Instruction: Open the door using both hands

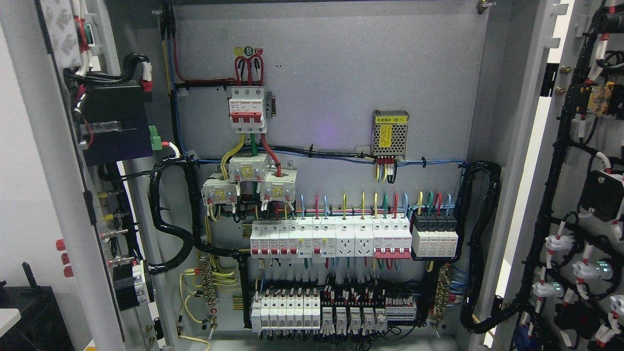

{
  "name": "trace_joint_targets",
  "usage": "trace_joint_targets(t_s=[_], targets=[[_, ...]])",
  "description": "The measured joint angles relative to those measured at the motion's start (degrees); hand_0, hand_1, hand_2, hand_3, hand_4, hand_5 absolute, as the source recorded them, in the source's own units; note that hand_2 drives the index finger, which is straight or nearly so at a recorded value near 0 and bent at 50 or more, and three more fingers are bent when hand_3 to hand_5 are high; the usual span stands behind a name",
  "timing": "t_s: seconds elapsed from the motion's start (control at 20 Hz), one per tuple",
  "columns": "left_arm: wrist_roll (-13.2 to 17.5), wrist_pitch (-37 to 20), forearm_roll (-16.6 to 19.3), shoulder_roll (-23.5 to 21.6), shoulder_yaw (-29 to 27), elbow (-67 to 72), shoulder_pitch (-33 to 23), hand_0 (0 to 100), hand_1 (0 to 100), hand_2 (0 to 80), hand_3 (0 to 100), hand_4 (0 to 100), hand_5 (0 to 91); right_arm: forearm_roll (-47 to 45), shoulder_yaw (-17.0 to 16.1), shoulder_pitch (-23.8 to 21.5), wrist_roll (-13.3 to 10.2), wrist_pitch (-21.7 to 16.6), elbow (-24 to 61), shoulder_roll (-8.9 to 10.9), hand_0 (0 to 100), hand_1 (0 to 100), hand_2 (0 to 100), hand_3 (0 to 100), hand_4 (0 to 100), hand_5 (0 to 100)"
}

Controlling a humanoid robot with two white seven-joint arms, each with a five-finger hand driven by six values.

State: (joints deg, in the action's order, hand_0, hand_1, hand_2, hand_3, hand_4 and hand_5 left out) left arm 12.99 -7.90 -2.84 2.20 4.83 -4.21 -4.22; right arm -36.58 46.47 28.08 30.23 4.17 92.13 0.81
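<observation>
An electrical cabinet stands wide open in the head view. Its left door (58, 161) is swung out to the left, seen edge-on, with black boxes and wiring on its inner face. Its right door (580, 195) is swung out to the right and carries black cable bundles, white lamp holders and switches. Between them the grey back panel (331, 73) shows a red-and-white main breaker (248, 108), three current transformers (248, 183), a row of white breakers (331, 239) and a lower terminal row (331, 312). Neither of my hands nor arms appears anywhere in the picture.
A small meshed power supply (390, 133) with a yellow label hangs on the panel at right of centre. Black corrugated conduits (173, 234) loop from both doors into the cabinet. A dark object (29, 317) stands at the bottom left outside the cabinet.
</observation>
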Motion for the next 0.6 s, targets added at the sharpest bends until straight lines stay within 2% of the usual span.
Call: trace_joint_targets(t_s=[0.35, 0.6], targets=[[0.0, 0.0, -0.01, 0.0, 0.0, 0.0, 0.0, 0, 0, 0.0, 0, 4, 0.0, 1.67, 0.86, 0.1, -0.25, 1.27, -0.02, -0.45, 0, 0, 0, 0, 0, 0], [0.0, 0.0, -0.01, 0.0, 0.0, 0.0, 0.0, 0, 0, 0.0, 0, 4, 0.0, 2.89, 1.22, 0.28, -0.34, 1.67, -0.09, -1.61, 0, 0, 0, 0, 0, 0]])
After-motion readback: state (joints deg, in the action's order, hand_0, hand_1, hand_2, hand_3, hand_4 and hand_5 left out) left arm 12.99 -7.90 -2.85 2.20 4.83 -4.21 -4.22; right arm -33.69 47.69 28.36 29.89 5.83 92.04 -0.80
